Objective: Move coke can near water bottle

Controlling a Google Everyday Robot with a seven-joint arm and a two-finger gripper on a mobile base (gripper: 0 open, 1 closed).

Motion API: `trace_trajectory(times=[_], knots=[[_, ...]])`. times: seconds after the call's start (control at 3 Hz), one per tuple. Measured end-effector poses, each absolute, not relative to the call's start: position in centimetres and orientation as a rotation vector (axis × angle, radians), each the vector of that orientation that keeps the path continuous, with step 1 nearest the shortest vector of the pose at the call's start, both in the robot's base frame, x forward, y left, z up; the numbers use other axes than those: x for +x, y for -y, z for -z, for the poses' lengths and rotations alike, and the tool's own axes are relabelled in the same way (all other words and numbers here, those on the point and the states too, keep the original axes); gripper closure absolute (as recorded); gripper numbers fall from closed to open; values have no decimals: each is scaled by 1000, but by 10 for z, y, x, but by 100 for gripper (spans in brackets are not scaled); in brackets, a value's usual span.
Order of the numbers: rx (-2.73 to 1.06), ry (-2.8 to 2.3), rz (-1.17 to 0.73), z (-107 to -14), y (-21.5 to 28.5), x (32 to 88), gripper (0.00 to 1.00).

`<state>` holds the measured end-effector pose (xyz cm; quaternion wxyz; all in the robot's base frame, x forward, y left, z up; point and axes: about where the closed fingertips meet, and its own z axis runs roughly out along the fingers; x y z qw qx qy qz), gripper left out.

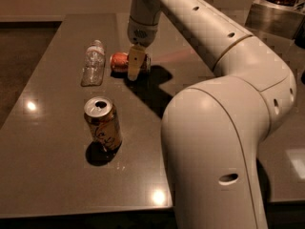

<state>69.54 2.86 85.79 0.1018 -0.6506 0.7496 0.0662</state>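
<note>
Lying on its side, the coke can sits near the water bottle on the table. The gripper is open at the can. Now let go, the round can might roll away.
</note>
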Motion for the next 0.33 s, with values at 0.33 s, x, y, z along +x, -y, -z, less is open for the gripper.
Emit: trace_trajectory(times=[0.33], knots=[[-1908, -2200, -191, -855, -33, 701, 0]])
